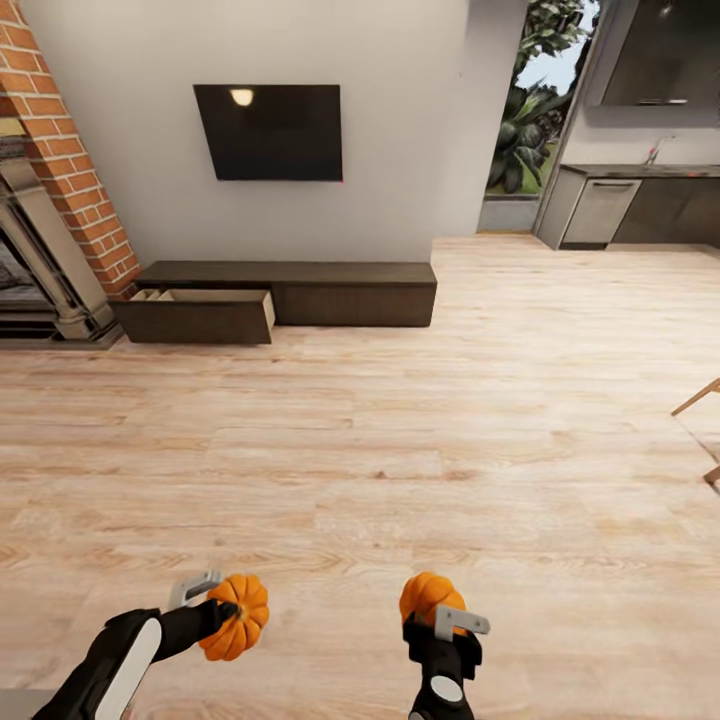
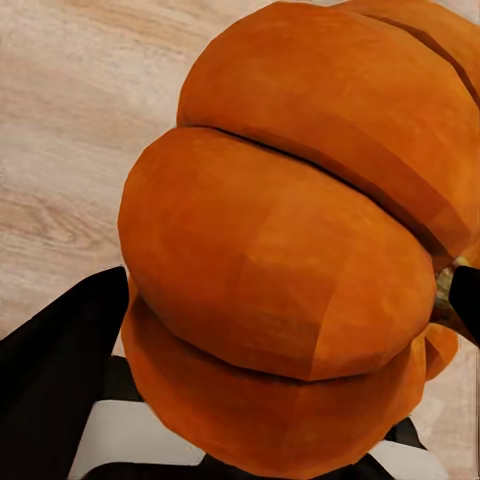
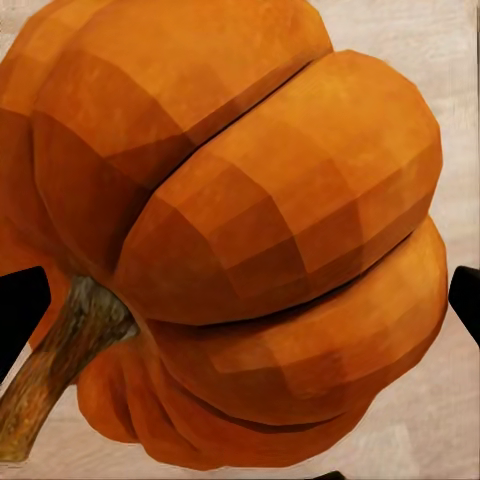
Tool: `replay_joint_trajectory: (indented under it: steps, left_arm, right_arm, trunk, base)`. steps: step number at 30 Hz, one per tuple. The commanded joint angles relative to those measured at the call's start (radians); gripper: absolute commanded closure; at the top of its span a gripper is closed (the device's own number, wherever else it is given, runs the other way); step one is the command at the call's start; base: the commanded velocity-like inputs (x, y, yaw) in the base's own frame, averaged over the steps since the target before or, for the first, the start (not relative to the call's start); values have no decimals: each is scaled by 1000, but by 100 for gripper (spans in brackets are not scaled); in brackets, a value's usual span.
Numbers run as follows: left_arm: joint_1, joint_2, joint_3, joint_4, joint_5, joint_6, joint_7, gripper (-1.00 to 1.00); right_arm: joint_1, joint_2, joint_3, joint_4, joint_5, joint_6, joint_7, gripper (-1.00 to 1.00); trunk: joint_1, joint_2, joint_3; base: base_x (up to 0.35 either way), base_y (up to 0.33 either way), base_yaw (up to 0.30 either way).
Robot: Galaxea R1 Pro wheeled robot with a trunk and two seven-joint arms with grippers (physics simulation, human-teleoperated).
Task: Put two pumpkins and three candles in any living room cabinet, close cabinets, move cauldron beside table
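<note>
My left gripper (image 1: 228, 612) is shut on an orange ribbed pumpkin (image 1: 238, 616) low in the head view, held over the floor. The same pumpkin (image 2: 300, 240) looms large in the left wrist view between the black fingers (image 2: 60, 350). My right gripper (image 1: 440, 612) is shut on the second pumpkin (image 1: 428, 597), whose orange body (image 3: 250, 220) and brown stem appear in the right wrist view. Far ahead against the white wall stands the long dark brown cabinet (image 1: 350, 290); its left drawer (image 1: 200, 310) is pulled open, showing a pale interior.
A brick fireplace (image 1: 50, 200) stands left of the cabinet and a black TV (image 1: 268, 131) hangs above it. Kitchen units (image 1: 640, 205) lie at the far right. A wooden furniture leg (image 1: 700, 400) pokes in at the right edge. Light wood floor (image 1: 360, 450) stretches between me and the cabinet.
</note>
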Motion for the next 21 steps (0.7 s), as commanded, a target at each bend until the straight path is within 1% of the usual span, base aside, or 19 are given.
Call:
replay_joint_trajectory:
  steps: [1,4,7,13,16,21]
  left_arm:
    - [0,0,-7,10,0,-7,1,100]
    - [0,0,-19,17,-1,-12,0,100]
    - [0,-3,-24,17,0,-14,1,100]
    - [0,-11,-26,9,0,-13,-3,100]
    - [0,-11,-26,8,0,-13,-3,100]
    - [0,-12,-26,8,0,-13,-2,100]
  right_arm:
    - [5,0,1,0,1,-12,0,100]
    - [12,-1,1,1,1,-33,0,100]
    - [20,-2,1,33,0,-84,0,100]
    - [23,1,1,96,-2,-143,1,100]
    - [23,7,-1,144,-2,-189,2,100]
    - [23,2,-4,180,-2,-224,3,100]
  trunk:
    - [0,0,2]
    - [0,0,7]
    - [0,0,12]
    - [0,0,22]
    - [0,0,27]
    - [0,0,35]
  base:
    - [19,0,1]
    - [10,0,0]
    - [56,0,0]
    - [45,0,0]
    - [4,0,0]
    - [0,0,0]
